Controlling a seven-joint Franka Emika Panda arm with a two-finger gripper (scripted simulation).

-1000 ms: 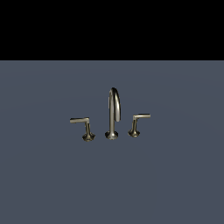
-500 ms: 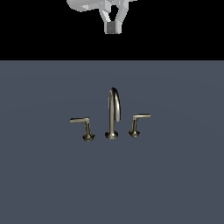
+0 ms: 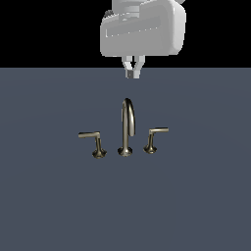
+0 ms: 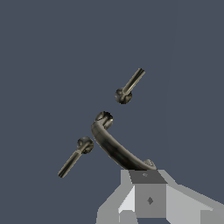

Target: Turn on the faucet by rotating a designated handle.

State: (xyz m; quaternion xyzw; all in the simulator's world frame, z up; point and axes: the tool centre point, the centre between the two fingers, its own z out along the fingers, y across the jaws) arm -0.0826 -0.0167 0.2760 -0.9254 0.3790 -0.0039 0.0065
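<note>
Overhead, the gripper (image 3: 131,74) is hanging below its bulky white arm housing (image 3: 143,29), at twelve o'clock from the faucet (image 3: 126,132) as the exterior view shows it. It is well apart from the faucet and touching nothing. Its two thin fingers (image 3: 127,65) are slanting together into a narrow V, the tips seeming to meet, and nothing is sitting between them.

The faucet is standing on a flat slate-blue surface (image 3: 49,196), near the middle of the exterior view. Its tall gooseneck spout (image 3: 128,117) is rising from a round base and arching over. The handle (image 3: 155,138) is sitting near the spout's base, at three o'clock from it in the exterior view. Its short flat bar is pointing away from the spout toward three o'clock, tilting slightly upward, on a flared stem. The twin lever (image 3: 93,142) is sitting at nine o'clock from the spout, its longer bar jutting toward nine o'clock.

From the wrist view, the camera is looking down on the set. The spout (image 4: 114,148) is showing as a dark curved band, with one lever on either side of it. The one with the shorter bar, taken here as the handle (image 4: 131,84), is lying apart from the spout, and the twin lever (image 4: 73,157) is lying on the opposite side. Grey blocks of the gripper (image 4: 148,197) are filling one edge of that picture, overlapping the spout's far end.
</note>
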